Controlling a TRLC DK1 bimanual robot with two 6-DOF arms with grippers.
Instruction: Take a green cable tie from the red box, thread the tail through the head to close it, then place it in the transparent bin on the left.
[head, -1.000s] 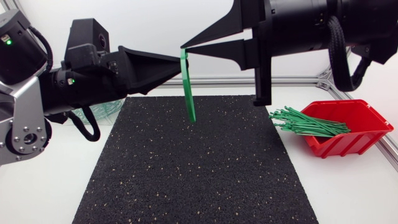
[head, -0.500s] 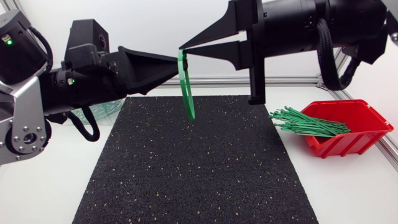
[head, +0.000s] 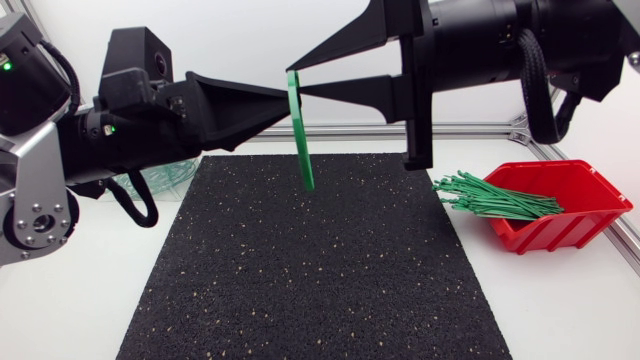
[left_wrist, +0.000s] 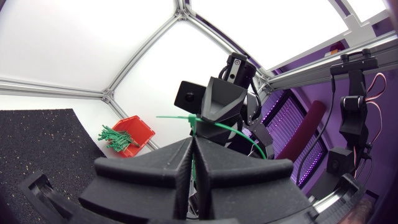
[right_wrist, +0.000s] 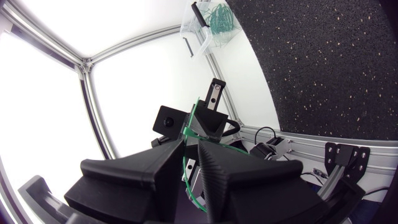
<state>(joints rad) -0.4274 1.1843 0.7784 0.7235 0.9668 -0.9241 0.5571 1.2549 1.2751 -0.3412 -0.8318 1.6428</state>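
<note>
One green plastic cable tie (head: 303, 150) out of red plastic box (head: 556, 232), held in air above black speckled mat (head: 300, 280). Clamped near top by left gripper (head: 288, 100), jaws tight on it. Looped in wrist views, tail poking past head: threading judged done or nearly, not certain. Left to do: drop into transparent bin (head: 168, 178) at left, well apart. Parted jaws on right gripper (head: 296, 81), tips either side of tie's top. Against half second back: right jaws wider, tie hanging straighter.
</note>
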